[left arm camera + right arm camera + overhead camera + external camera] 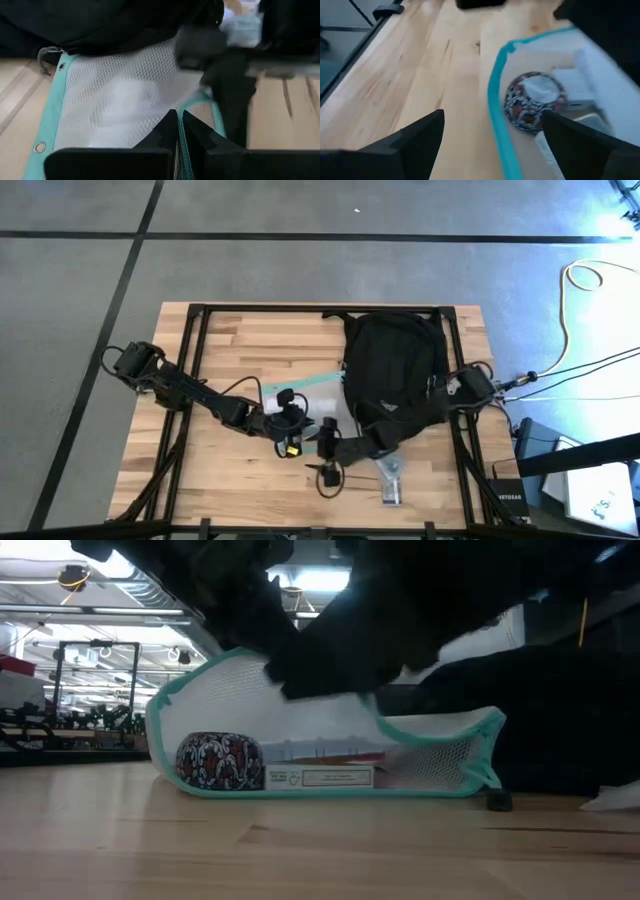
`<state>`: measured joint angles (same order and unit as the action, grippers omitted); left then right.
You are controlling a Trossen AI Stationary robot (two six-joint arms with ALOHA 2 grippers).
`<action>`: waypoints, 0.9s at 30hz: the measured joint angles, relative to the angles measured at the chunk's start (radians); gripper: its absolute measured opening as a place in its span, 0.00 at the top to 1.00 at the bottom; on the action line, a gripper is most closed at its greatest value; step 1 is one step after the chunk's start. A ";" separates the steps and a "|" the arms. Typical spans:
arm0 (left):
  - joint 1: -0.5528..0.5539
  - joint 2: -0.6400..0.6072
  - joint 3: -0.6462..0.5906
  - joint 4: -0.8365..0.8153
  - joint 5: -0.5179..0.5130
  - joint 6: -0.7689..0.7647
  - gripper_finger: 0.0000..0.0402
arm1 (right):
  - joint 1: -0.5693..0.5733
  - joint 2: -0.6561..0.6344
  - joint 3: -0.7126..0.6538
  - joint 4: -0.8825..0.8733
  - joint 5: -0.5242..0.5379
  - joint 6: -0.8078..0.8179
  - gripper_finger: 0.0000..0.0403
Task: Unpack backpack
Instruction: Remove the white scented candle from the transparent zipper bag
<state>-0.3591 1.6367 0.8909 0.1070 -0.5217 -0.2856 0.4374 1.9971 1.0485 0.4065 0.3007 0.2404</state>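
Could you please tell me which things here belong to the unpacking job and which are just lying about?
Job: backpack; mesh pouch holding a patterned round case and a box; left gripper, shut on the pouch's edge; right gripper, open beside it.
Lying about: clear packet on the table; cable on the floor.

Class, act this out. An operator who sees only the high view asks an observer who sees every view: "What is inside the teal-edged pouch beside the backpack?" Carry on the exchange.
Observer: The low view shows a round patterned case and a flat labelled box inside the pouch.
Operator: Is the left gripper holding it?
Observer: Yes. Its wrist view shows the left gripper shut on the pouch's teal edge.
Operator: And the right gripper?
Observer: The right gripper is open, facing the pouch and holding nothing.
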 joint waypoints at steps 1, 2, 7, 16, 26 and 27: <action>0.001 0.000 0.000 0.000 0.000 0.000 1.00 | -0.003 0.016 0.000 0.034 -0.015 0.000 0.21; 0.003 0.000 0.000 0.000 0.000 0.000 1.00 | -0.002 0.029 0.000 0.069 -0.014 -0.010 0.21; 0.013 0.000 0.000 0.009 -0.001 -0.022 1.00 | -0.004 0.065 0.051 0.084 0.146 -0.026 0.21; 0.019 0.003 -0.005 -0.026 -0.029 -0.056 1.00 | -0.024 0.170 0.252 -0.097 0.170 -0.128 0.21; 0.022 0.004 -0.006 -0.036 -0.050 -0.032 1.00 | -0.047 0.203 0.282 -0.080 0.125 -0.032 0.21; 0.022 0.004 -0.006 -0.039 -0.054 -0.033 1.00 | -0.050 0.203 0.282 -0.081 0.108 -0.019 0.21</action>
<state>-0.3367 1.6405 0.8852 0.0682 -0.5756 -0.3190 0.3872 2.2001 1.3308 0.3254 0.4090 0.2213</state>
